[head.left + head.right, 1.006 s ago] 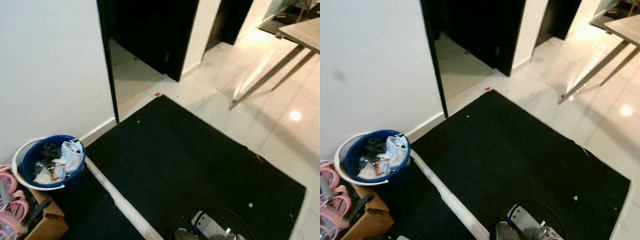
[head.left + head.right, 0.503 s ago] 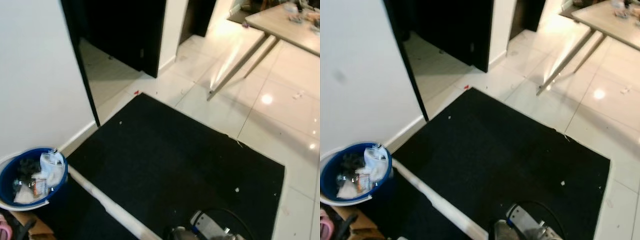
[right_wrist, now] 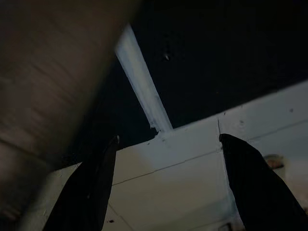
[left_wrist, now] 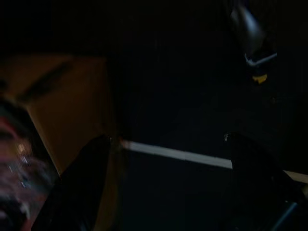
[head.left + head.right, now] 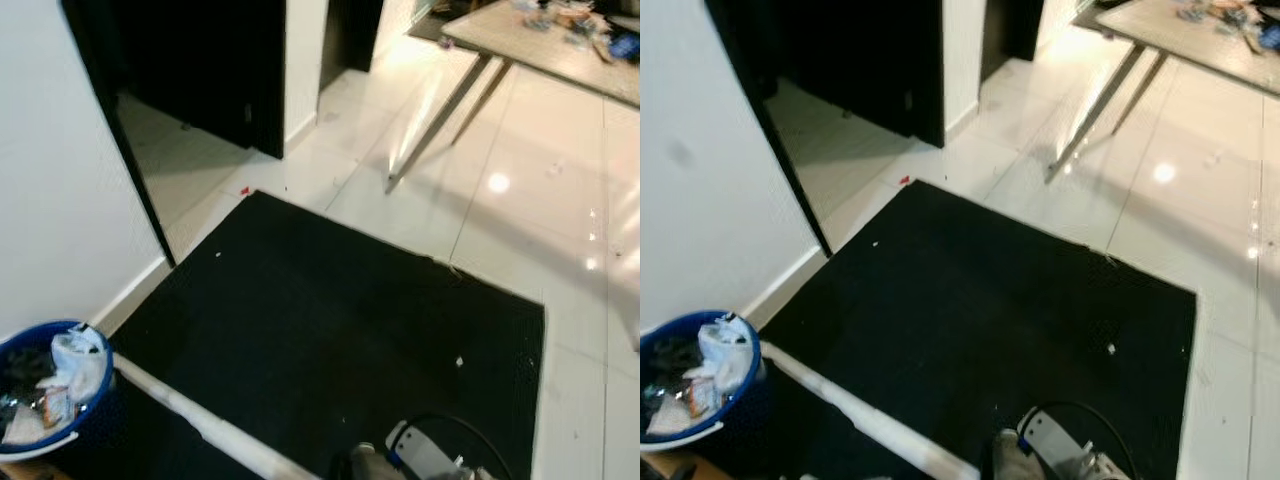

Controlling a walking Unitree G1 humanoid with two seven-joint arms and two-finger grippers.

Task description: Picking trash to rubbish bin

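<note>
A blue rubbish bin (image 5: 45, 385) stands at the lower left against the white wall, holding crumpled white and mixed trash (image 5: 710, 350). A small white scrap (image 5: 459, 362) lies on the black mat (image 5: 330, 320), and a red scrap (image 5: 244, 190) lies on the tiles by the mat's far corner. In the dim left wrist view my left gripper (image 4: 167, 138) hangs open over the dark mat. The right wrist view shows my right gripper (image 3: 170, 138) open over the mat's edge and white tiles, with nothing between its fingers.
A long strip of white floor shows between two dark mats near the bin. A dark doorway (image 5: 190, 60) opens at the back left. A table (image 5: 540, 40) with slanted metal legs stands at the back right on glossy tiles. A brown cardboard box (image 4: 67, 106) shows beside the left gripper.
The camera has swung right: the bin has slid to the lower left corner, the pink items and most of the box have left the eye views, and more of the table shows.
</note>
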